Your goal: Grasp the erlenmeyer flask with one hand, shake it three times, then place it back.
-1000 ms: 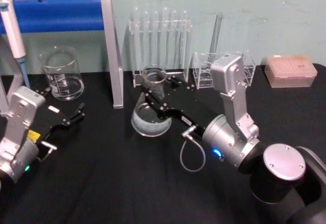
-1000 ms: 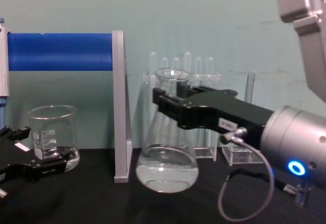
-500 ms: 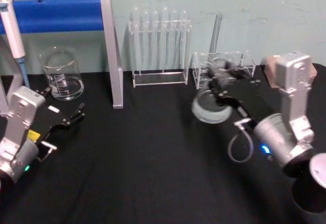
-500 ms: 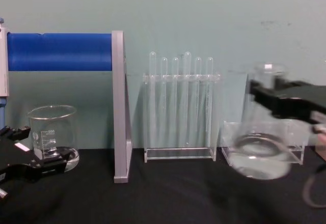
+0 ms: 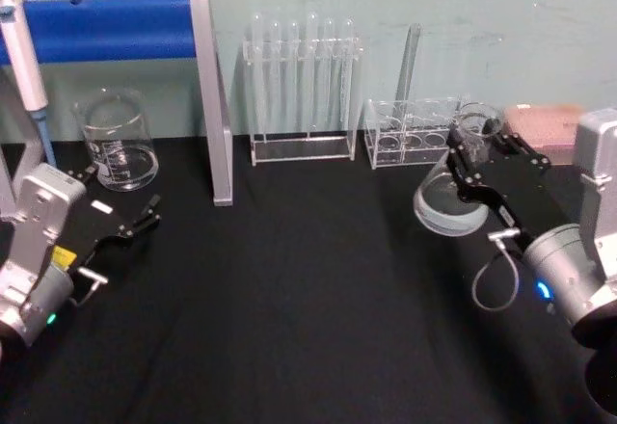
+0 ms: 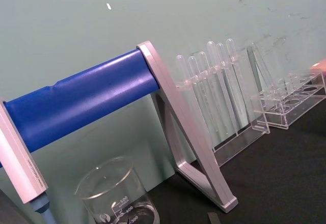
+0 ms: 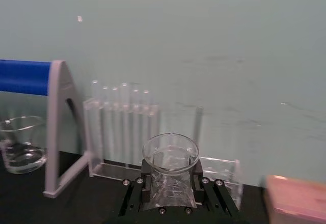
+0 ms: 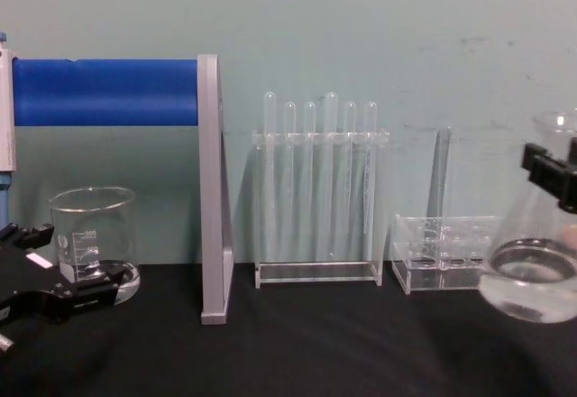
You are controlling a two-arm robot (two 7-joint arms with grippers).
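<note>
Squeezing the neck of the erlenmeyer flask (image 5: 448,198), the right gripper (image 5: 472,154) holds it tight at 3 o'clock above the black table (image 5: 289,299), near the small clear rack (image 5: 405,140). At 9 o'clock, the left gripper (image 5: 135,222) rests, fingers apart.

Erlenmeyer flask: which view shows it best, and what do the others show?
The head view: the whole erlenmeyer flask, rim to base, with the right gripper shut on its neck. The chest view cuts the flask at the right edge but shows the liquid. The right wrist view gives its rim and neck.
</note>
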